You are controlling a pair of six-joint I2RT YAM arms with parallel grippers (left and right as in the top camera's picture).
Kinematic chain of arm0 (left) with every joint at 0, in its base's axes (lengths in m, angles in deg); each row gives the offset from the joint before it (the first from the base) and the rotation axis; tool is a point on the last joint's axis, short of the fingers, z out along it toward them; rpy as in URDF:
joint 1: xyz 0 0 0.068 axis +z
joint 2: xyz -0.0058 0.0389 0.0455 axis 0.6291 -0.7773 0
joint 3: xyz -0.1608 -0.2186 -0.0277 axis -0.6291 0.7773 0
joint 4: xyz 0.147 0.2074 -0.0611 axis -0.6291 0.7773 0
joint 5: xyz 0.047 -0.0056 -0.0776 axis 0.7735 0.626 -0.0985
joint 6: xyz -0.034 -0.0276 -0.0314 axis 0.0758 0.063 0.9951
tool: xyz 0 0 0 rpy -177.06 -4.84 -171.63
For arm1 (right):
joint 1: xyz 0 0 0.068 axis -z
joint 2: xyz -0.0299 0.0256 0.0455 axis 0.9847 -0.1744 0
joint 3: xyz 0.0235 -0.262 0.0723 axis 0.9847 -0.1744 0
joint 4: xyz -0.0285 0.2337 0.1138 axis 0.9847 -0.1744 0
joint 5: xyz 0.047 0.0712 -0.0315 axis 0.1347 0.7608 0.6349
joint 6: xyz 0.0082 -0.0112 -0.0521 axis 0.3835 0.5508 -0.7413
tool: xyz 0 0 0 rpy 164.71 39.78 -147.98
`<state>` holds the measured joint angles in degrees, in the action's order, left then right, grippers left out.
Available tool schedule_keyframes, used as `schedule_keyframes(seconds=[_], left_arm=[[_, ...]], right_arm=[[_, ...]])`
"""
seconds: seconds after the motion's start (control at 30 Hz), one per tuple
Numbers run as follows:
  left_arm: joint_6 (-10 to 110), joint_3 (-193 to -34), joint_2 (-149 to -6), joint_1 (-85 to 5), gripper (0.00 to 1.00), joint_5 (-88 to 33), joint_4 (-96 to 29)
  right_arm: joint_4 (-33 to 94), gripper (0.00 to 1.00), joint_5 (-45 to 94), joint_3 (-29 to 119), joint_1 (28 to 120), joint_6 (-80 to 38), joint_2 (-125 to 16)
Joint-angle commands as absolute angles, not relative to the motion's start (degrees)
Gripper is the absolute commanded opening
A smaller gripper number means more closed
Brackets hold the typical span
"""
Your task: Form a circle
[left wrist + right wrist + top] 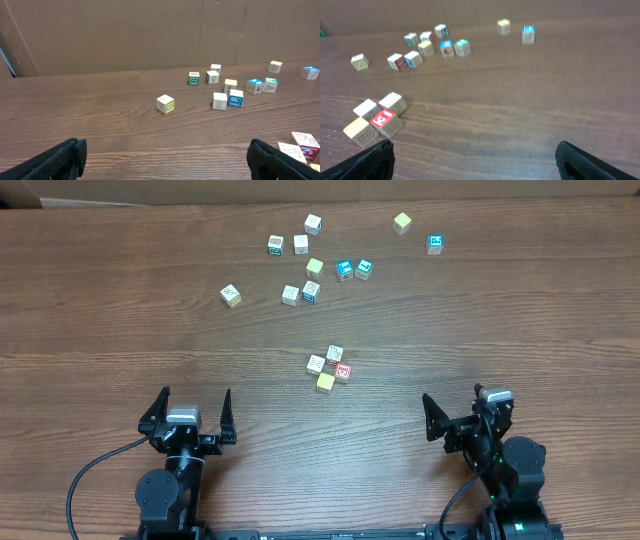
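Note:
The circle [329, 368] is a tight cluster of small letter cubes at the table's middle: two whitish, one yellow [325, 382] and one red-printed [343, 372]. In the right wrist view the circle [376, 119] lies at the lower left, just ahead of the left finger. In the left wrist view the circle [302, 145] is cut off at the lower right edge. My left gripper [195, 404] stands open near the front edge, left of the cluster, with nothing between its fingers. My right gripper [455, 408] is open and empty too, to the cluster's right.
Several loose cubes [310, 265] are scattered across the far half of the table. One whitish-yellow cube [231, 295] sits apart at the left. A yellow cube [402, 222] and a blue-printed one [435, 244] sit at the far right. A cardboard wall [125, 35] backs the table.

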<state>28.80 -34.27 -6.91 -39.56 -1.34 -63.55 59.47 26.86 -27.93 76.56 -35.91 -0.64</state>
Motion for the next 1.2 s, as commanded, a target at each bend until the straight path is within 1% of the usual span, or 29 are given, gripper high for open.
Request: schedule_keyframes(seconds=[0.0, 0.33, 1.17], left_arm=[[27.9, -34.0, -6.3, -39.7, 1.00, -1.2, -63.5], [27.9, -34.0, -6.3, -39.7, 1.00, -1.2, -63.5], [27.9, -34.0, -6.3, -39.7, 1.00, -1.2, -63.5]], right_arm=[[59.6, 1.00, 27.1, -28.5, 76.7, -40.0, 3.0], [59.9, 1.00, 27.2, -28.5, 76.6, -41.3, 15.8], [59.9, 1.00, 28.0, -28.5, 76.7, -41.0, 15.7]])
